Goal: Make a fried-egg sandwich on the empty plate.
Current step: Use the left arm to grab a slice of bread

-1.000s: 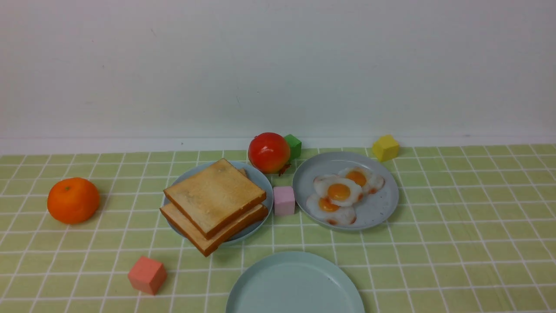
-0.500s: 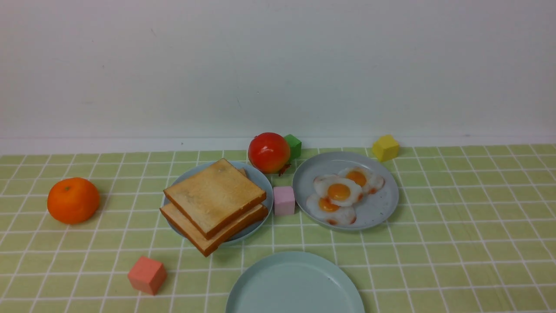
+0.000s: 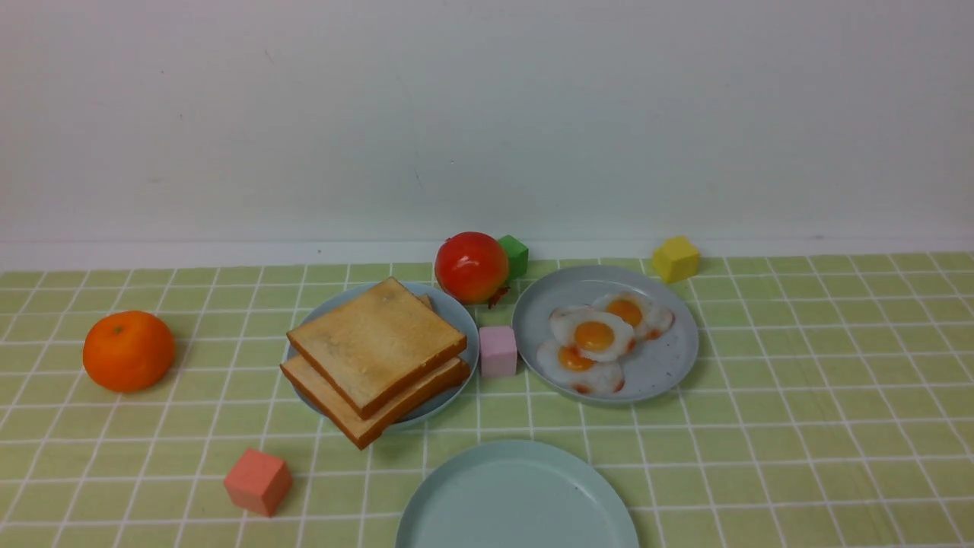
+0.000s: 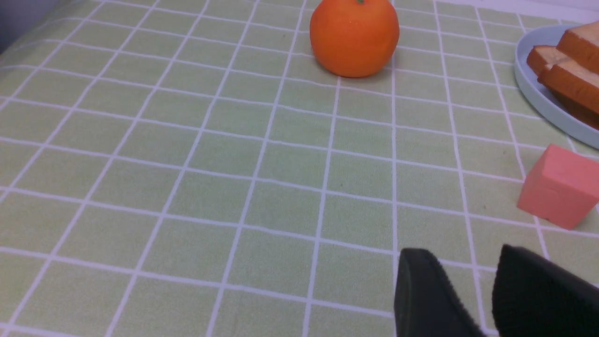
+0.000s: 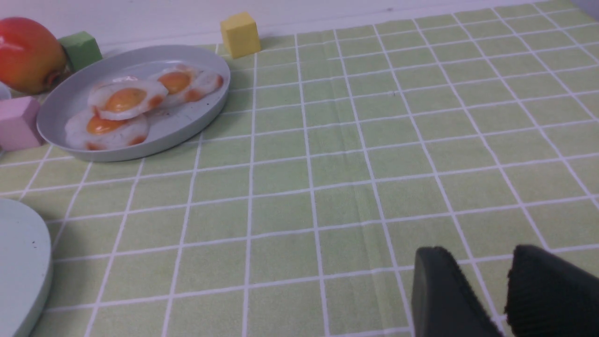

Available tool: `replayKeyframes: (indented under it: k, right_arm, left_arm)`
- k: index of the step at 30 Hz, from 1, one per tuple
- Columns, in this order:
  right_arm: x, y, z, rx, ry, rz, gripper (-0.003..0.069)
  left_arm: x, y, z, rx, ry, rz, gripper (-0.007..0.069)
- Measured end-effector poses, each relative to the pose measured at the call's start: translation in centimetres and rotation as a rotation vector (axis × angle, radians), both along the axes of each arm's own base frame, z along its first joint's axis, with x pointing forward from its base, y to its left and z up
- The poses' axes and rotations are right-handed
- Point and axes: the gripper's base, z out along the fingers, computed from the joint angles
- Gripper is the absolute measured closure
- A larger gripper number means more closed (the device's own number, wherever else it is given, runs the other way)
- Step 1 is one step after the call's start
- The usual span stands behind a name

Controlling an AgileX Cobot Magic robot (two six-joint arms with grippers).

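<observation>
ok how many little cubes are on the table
4: green cube behind the red fruit, yellow cube behind the egg plate, pink cube between the toast plate and egg plate, salmon cube left of the empty plate. None seems hidden.

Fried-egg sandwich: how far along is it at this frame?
Nothing done: the empty plate is bare. Nothing in hand: left gripper and right gripper show jaws slightly apart, holding nothing. Left: toast slices, on their light-blue plate, and one of the fried eggs, on the grey plate, all have to be stacked.

The front view's lower edge cuts off the near part of the empty plate [image 3: 517, 495].
</observation>
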Motion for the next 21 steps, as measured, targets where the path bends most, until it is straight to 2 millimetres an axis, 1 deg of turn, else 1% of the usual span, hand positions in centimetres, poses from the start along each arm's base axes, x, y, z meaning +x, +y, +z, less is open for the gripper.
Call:
replayKeyframes:
  k: [10,13,16,21]
  right_arm:
    - [0.0,0.0,0.0,0.003,0.0,0.0,0.0418]
    - [0.1,0.0,0.1,0.003,-0.016,-0.001,0.0418]
    - [0.2,0.0,0.5,0.009,-0.086,-0.008,0.0418]
    - [0.5,-0.2,2.2,0.006,-0.277,-0.025,0.0418]
  left_arm:
    - [0.0,0.1,0.0,0.038,0.003,0.002,0.0386]
    - [0.1,0.2,0.1,0.054,-0.023,-0.002,0.0386]
    - [0.4,0.0,1.0,0.061,-0.136,-0.022,0.0386]
    - [0.6,-0.5,3.4,0.077,-0.397,-0.067,0.0386]
